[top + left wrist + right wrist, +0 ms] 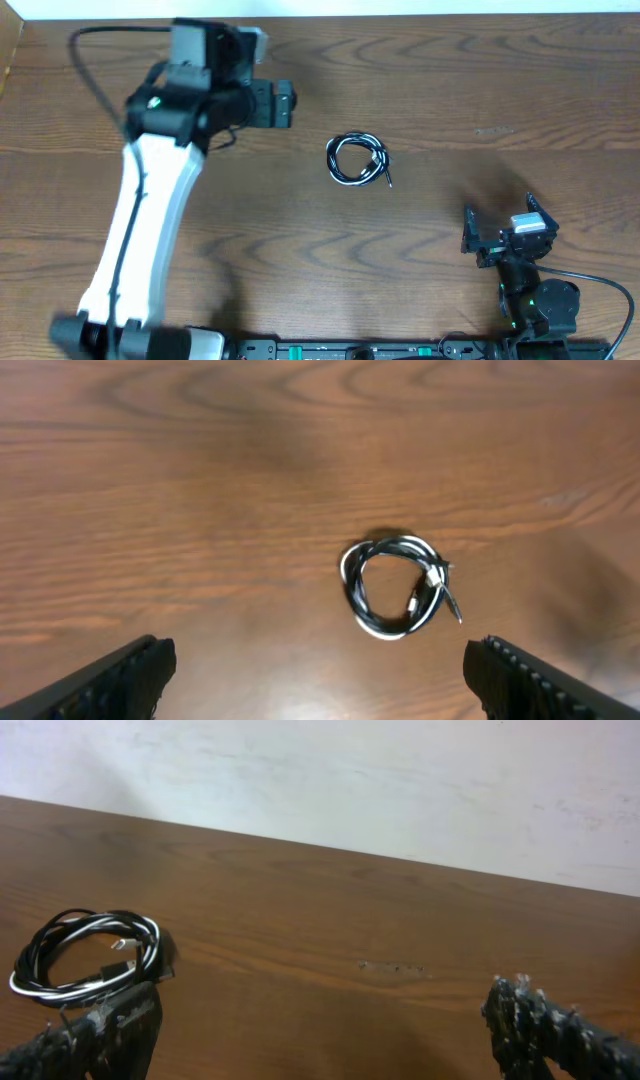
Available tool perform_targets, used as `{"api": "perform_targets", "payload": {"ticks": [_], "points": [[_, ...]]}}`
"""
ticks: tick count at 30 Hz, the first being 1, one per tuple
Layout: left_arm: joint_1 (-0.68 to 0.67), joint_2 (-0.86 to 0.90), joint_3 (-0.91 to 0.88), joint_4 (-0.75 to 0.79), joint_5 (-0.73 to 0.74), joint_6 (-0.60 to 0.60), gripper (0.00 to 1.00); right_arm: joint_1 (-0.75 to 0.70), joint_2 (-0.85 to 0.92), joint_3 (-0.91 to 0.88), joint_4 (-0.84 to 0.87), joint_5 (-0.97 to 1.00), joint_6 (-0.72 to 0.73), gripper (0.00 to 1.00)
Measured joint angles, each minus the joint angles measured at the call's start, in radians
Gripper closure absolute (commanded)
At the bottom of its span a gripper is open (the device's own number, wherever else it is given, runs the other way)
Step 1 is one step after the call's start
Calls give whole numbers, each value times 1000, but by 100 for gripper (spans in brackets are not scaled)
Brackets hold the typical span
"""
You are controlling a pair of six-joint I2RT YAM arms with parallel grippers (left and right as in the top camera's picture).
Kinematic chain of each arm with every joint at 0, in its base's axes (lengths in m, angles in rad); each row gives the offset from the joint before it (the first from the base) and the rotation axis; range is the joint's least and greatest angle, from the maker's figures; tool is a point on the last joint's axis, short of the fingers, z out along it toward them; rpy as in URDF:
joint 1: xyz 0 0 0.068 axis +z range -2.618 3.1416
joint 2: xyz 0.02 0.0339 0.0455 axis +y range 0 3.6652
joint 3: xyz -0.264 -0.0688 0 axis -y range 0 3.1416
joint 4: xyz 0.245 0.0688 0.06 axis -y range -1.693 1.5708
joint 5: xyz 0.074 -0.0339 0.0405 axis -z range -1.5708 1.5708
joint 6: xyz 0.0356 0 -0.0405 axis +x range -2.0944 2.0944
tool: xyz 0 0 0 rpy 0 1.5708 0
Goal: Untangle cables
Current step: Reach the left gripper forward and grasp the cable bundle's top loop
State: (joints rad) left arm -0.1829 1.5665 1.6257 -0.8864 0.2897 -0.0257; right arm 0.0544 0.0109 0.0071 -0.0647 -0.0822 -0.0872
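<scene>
Looking down at the table (450,90), I counted two cables (357,160), one black and one white, wound together into a single small coil lying flat on the wood. The two strands ran side by side round the loop, and a short plug end (386,176) stuck out past the ring on its lower right in the overhead view. I could not tell which cord that end belonged to.

Two arms stood at the table, each with one gripper. The left gripper (285,104) hung up and to the left of the coil in the overhead view, well apart from it and touching nothing. From the left wrist, its two fingers (110,685) were spread wide at the bottom corners, and the coil (397,586) lay ahead of them, a little toward the right-hand finger, with bare wood between.

The right gripper (500,222) sat below and to the right of the coil, also well apart from it. From the right wrist, its fingers (560,1030) were likewise spread wide with nothing between them. The coil (90,955) lay beyond the left-hand finger, toward the left edge of that view.

Neither cable was held by either gripper.
</scene>
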Motion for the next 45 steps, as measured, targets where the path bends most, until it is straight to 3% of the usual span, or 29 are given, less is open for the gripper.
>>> {"api": "perform_targets", "payload": {"ticks": [8, 26, 36, 45], "points": [[-2, 161, 0, 24, 90, -34, 7, 0, 0, 0, 0, 0, 0, 1], [-32, 192, 0, 8, 92, -82, 7, 0, 0, 0, 0, 0, 0, 1], [-78, 287, -72, 53, 71, -121, 35, 0, 0, 0, 0, 0, 0, 1], [-173, 493, -79, 170, 15, -223, 36, 0, 0, 0, 1, 1, 0, 1]]}}
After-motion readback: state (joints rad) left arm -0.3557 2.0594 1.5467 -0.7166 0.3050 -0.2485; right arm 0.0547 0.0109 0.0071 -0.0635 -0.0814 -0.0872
